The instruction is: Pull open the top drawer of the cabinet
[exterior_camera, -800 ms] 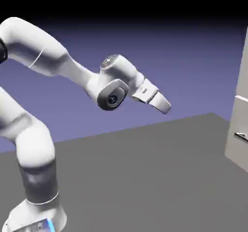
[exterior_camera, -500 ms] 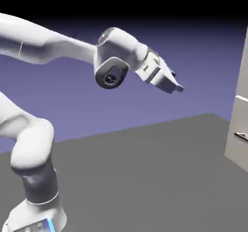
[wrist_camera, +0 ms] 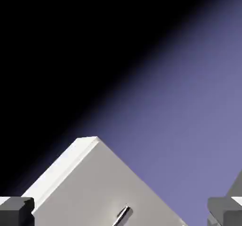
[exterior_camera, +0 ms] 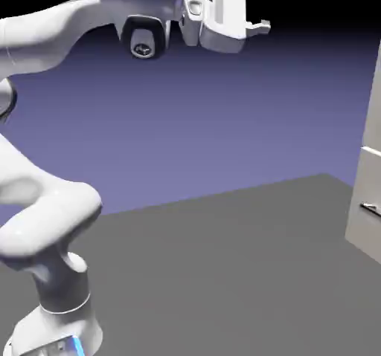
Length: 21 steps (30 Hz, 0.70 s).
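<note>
The pale grey cabinet [exterior_camera: 366,191] stands at the exterior view's right edge, cut off by the frame. In the hand view it appears tilted at the bottom, and the top drawer [wrist_camera: 90,187] shows its thin silver handle [wrist_camera: 124,215]. My gripper [exterior_camera: 261,5] is high up at the top of the exterior view, far to the left of the cabinet and pointing toward it. Its jaws are open with nothing between them. Both grey fingertips [wrist_camera: 15,209] sit at the hand view's bottom corners.
A seam [exterior_camera: 370,152] and a lower silver handle [exterior_camera: 370,210] mark the cabinet front in the exterior view. The grey table [exterior_camera: 223,273] stretches between the robot's base [exterior_camera: 52,332] and the cabinet.
The arm has swung upward. The hand rose from mid-height to the top of the picture and turned from pointing down-right to pointing level at the cabinet. The jaws stayed open.
</note>
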Available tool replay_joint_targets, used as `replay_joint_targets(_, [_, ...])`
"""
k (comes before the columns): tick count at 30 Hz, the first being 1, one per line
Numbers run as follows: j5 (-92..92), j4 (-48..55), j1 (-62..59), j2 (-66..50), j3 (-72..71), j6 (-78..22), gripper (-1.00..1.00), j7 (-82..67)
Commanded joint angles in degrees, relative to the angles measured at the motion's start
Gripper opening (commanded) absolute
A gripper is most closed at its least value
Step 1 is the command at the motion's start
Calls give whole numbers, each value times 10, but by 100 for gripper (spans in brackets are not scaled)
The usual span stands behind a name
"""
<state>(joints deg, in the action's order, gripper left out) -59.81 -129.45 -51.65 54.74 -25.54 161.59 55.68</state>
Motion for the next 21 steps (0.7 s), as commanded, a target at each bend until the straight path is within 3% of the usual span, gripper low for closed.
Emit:
replay_joint_targets(1, [-24, 13, -21, 9, -10, -5, 0, 5])
replay_joint_targets(21, [-498, 263, -436, 184, -213, -103, 0, 110])
